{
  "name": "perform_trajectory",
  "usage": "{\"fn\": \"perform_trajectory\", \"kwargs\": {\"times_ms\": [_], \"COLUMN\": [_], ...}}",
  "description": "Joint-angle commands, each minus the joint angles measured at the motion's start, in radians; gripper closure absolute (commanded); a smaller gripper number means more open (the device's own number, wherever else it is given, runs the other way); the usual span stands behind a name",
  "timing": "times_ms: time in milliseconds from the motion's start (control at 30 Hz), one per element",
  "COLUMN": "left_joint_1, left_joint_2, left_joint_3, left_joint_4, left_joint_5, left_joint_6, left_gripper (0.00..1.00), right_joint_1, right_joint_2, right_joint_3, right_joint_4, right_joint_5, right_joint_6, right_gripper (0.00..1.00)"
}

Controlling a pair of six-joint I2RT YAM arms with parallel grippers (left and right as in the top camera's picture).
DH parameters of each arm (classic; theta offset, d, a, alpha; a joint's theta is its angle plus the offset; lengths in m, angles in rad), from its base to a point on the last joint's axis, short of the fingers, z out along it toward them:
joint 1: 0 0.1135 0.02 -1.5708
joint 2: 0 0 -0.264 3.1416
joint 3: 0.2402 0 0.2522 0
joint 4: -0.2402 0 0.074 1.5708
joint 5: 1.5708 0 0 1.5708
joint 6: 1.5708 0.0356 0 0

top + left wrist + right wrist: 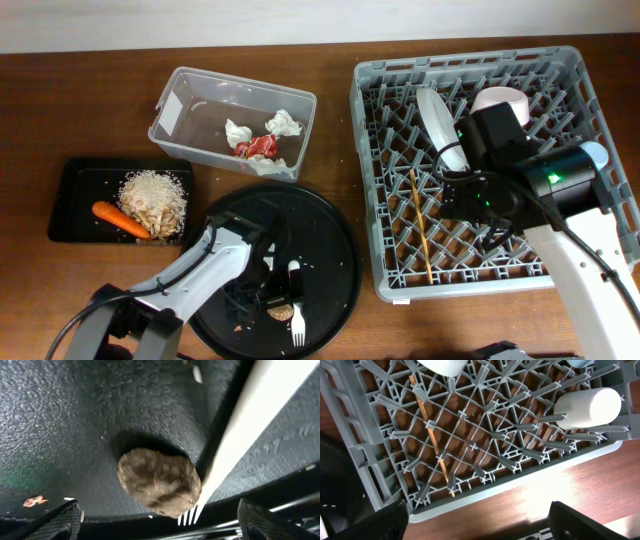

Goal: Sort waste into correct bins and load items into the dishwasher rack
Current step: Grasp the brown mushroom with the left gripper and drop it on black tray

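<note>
Small brown lump [159,482] on round black tray [330,250], touching white fork [235,425] – fork's long axis running near-to-far, tines toward the robot, left gripper [160,529] spread astride both, right gripper [477,525] spread above dishwasher rack [570,70].

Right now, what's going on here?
Left pincer hangs open over the brown lump, beside the white fork on the round black tray. Right pincer hangs open and empty over the dishwasher rack, which holds the plate, cream cup and chopstick. Tissues and red wrapper lie in the clear tub; carrot and crumbs in the small black tray.
</note>
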Motion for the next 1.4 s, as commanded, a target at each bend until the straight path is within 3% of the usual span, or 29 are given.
{"fn": "perform_trajectory", "kwargs": {"times_ms": [0, 133, 233, 300, 367, 533, 667, 833, 867, 1000, 1167, 1367], "left_joint_1": [-0.003, -0.003, -0.002, -0.002, 0.015, 0.082, 0.132, 0.146, 0.146, 0.156, 0.311, 0.661], "left_joint_2": [0.006, 0.006, 0.006, 0.006, 0.006, 0.006, 0.006, 0.006, 0.005, 0.005, 0.005, 0.015], "left_joint_3": [-0.047, -0.073, -0.073, -0.073, -0.072, -0.072, -0.065, -0.006, 0.025, 0.168, 0.357, 0.395], "left_joint_4": [0.060, 0.107, 0.143, 0.151, 0.154, 0.156, 0.185, 0.194, 0.185, 0.090, 0.032, 0.133], "left_joint_5": [0.014, 0.002, -0.005, -0.005, -0.005, -0.071, -0.106, -0.122, -0.122, -0.247, -0.276, -0.301], "left_joint_6": [-0.107, -0.123, -0.123, -0.123, -0.122, -0.121, -0.103, -0.014, 0.019, 0.044, 0.136, 0.208], "left_gripper": [0.01, 0.11, 0.27, 0.31, 0.44, 0.52, 0.68, 0.77, 0.84, 0.86, 0.93, 0.97], "right_joint_1": [-0.003, -0.003, -0.003, -0.003, -0.003, -0.003, -0.003, -0.003, -0.003, -0.003, -0.003, -0.003], "right_joint_2": [0.001, 0.001, 0.001, 0.001, 0.001, 0.001, 0.001, 0.001, 0.001, 0.001, 0.001, 0.001], "right_joint_3": [-0.004, -0.004, -0.004, -0.004, -0.004, -0.004, -0.004, -0.004, -0.004, -0.004, -0.004, -0.004], "right_joint_4": [-0.007, -0.007, -0.007, -0.007, -0.007, -0.007, -0.007, -0.007, -0.007, -0.007, -0.007, -0.006], "right_joint_5": [-0.001, -0.001, -0.001, -0.001, -0.001, -0.001, -0.001, -0.001, -0.001, 0.000, 0.000, -0.001], "right_joint_6": [0.008, 0.008, 0.008, 0.008, 0.008, 0.008, 0.008, 0.008, 0.008, 0.008, 0.004, 0.005], "right_gripper": [0.07, 0.07, 0.07, 0.07, 0.07, 0.07, 0.07, 0.07, 0.07, 0.07, 0.07, 0.07]}}
